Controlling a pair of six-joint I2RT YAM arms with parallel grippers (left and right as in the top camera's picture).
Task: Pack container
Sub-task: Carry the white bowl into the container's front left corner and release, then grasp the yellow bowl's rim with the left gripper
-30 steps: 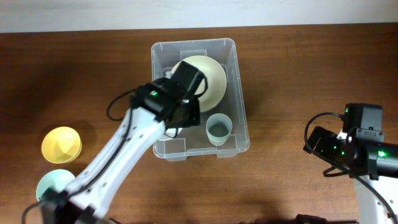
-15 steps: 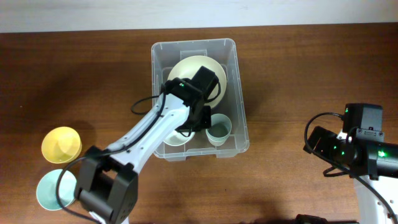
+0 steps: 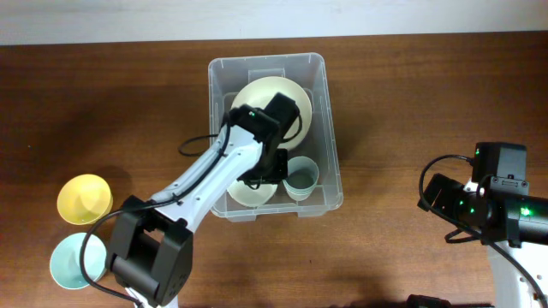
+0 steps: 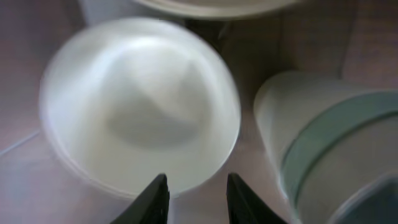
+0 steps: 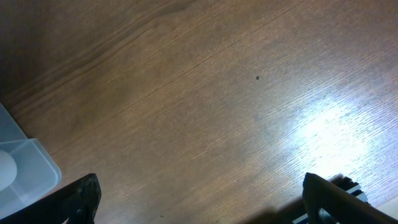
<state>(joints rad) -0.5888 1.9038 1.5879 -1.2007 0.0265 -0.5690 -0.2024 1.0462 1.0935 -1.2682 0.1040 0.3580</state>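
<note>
The clear container (image 3: pixel 330 128) stands at the table's centre. In it lie a large cream bowl (image 3: pixel 287 92) at the back, a small cream bowl (image 3: pixel 244 194) at the front left and a teal cup (image 3: pixel 301 178) at the front right. My left gripper (image 3: pixel 272 165) reaches down into the container between the small bowl and the cup. In the left wrist view it (image 4: pixel 198 190) is open, its tips at the near rim of the small bowl (image 4: pixel 140 112), with the cup (image 4: pixel 329 143) to the right. My right gripper (image 5: pixel 202 199) is open wide over bare table.
A yellow bowl (image 3: pixel 84 198) and a pale teal bowl (image 3: pixel 73 261) sit on the table at the front left. My right arm (image 3: pixel 484 201) rests at the right edge. A corner of the container (image 5: pixel 22 165) shows in the right wrist view.
My left arm has lowered into the container. The small cream bowl now lies at the container's front left and shows more fully than before. The right arm has not moved.
</note>
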